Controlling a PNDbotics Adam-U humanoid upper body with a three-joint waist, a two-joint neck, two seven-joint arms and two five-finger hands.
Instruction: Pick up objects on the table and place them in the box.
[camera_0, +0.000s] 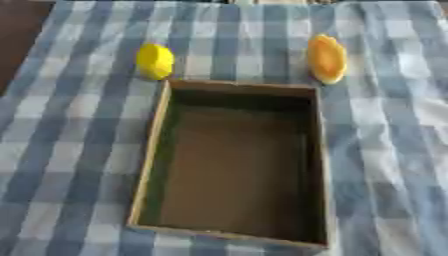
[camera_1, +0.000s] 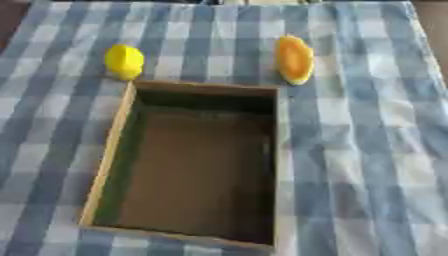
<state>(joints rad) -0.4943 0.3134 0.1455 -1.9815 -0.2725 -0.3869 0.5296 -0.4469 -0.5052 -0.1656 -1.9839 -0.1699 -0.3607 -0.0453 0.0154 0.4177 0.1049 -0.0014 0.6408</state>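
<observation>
Checked tablecloth (camera_0: 394, 150), open box (camera_0: 150, 150), yellow object (camera_0: 155, 61), orange object (camera_0: 326, 58) beyond

Box (camera_0: 150, 150): brown cardboard by its look, matt, walls plain. Tablecloth (camera_0: 385, 125) beneath it: woven cloth, blue-white check, matt. Yellow object (camera_0: 155, 61) beyond the box: smooth, slight sheen. Orange object (camera_0: 326, 58) beyond the box: smooth skin, matt

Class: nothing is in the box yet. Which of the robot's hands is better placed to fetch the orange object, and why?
Probably the right: the orange object lies beyond the box's far right corner. Neither hand is in view.
</observation>
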